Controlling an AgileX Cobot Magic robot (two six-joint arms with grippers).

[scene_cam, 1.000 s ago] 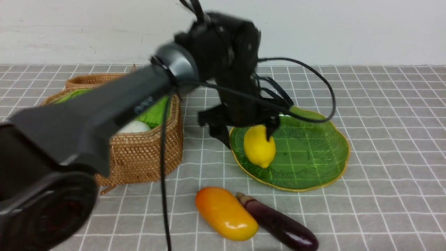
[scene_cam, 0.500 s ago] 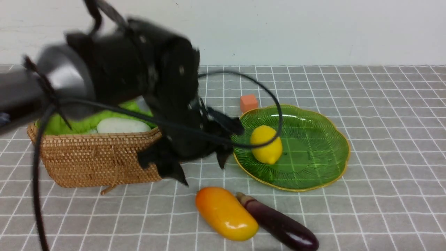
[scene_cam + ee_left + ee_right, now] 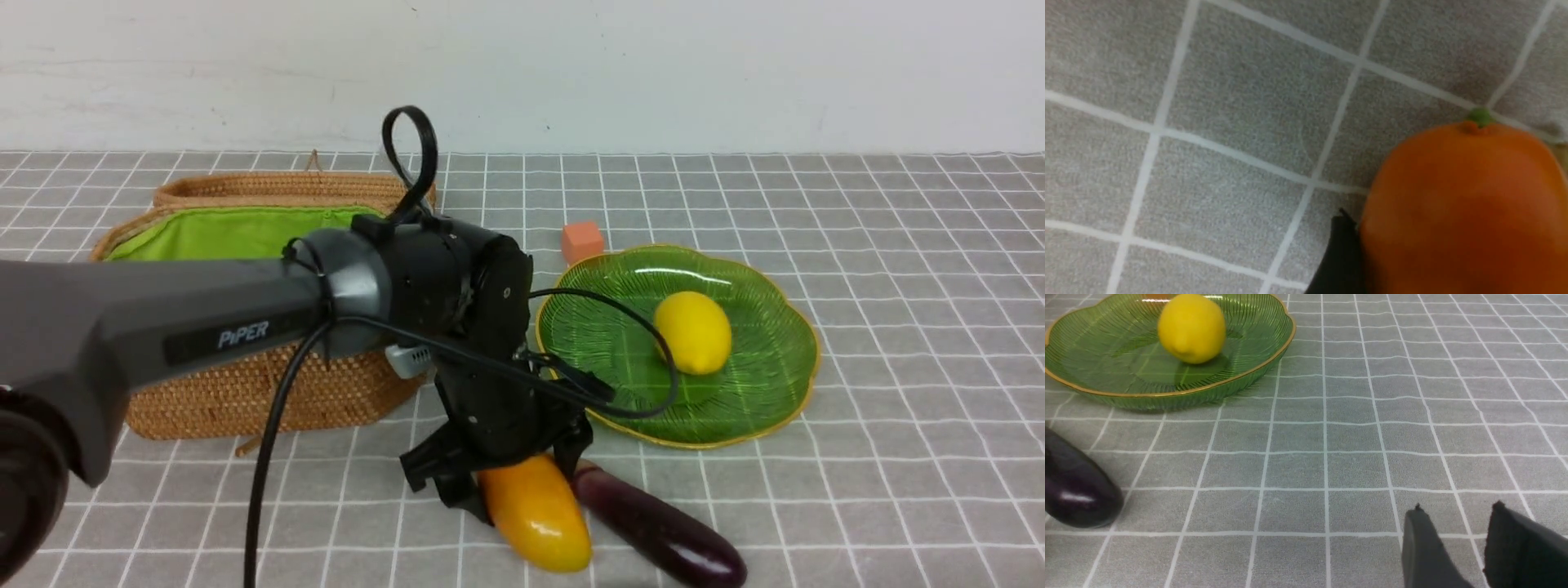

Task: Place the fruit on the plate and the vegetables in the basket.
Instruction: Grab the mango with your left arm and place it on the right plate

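Mango (image 3: 539,514) sits between the left claw's (image 3: 526,482) spread fingertips.

1 small orange cube (image 3: 582,242)

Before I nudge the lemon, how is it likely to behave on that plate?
The lemon will probably roll rather than slide, since its body is rounded. It may wobble off a straight path, given the pointed end visible in the right wrist view. The raised rim of the plate would likely stop a gentle roll.
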